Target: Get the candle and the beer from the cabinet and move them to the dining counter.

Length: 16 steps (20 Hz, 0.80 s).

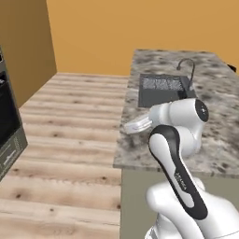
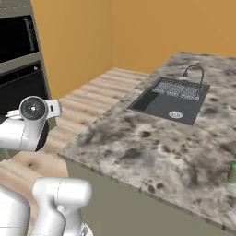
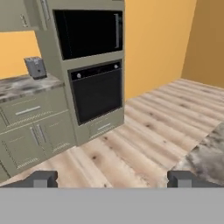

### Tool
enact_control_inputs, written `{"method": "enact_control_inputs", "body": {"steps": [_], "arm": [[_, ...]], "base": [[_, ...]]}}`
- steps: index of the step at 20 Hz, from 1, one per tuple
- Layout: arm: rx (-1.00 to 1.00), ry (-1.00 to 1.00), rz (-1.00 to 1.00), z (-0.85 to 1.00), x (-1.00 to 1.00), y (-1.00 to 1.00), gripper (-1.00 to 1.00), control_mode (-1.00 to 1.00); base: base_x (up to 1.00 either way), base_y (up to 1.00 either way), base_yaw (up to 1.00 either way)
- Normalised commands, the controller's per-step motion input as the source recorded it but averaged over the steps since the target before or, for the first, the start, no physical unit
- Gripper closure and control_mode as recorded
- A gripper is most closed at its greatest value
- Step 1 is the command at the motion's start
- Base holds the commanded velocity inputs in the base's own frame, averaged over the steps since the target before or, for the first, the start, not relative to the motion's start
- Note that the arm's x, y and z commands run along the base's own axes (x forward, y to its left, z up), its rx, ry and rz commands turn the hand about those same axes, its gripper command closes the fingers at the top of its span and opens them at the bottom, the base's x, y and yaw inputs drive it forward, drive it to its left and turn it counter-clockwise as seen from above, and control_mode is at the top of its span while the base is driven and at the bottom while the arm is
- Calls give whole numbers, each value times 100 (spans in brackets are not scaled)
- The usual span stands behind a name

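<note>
White arm links point(image 1: 179, 172) sit closest in the left base view, folded up over the near edge of the dining counter point(image 1: 140, 149); the hand points off left across the wood floor point(image 1: 70, 140), likely because the arm is tucked for driving. Dark sink point(image 1: 158, 91) and curved faucet point(image 1: 189, 70) sit further back in the granite.

Right base view: same counter, arm's wrist joint point(image 2: 33, 110) out over the floor at left. A sliver of green at the right edge looks like the beer point(image 2: 233, 171) standing on the granite, probably already delivered. Candle can't be made out.

Hand view: gripper point(image 3: 111, 178) is spread wide with nothing between the tips, aimed at the oven tower point(image 3: 94, 74), base drawers point(image 3: 30, 131) and toaster point(image 3: 36, 66).
</note>
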Motion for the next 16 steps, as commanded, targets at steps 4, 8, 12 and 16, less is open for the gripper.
{"method": "enact_control_inputs", "body": {"steps": [4, 8, 12, 16], "arm": [[0, 0, 0, 0, 0, 0, -100, 100], [0, 0, 0, 0, 0, 0, -100, 100], [0, 0, 0, 0, 0, 0, -100, 100], [0, 0, 0, 0, 0, 0, -100, 100]], "base": [[0, 100, 23], [-1, 100, 24], [-7, 100, 30], [0, 85, 40]]}}
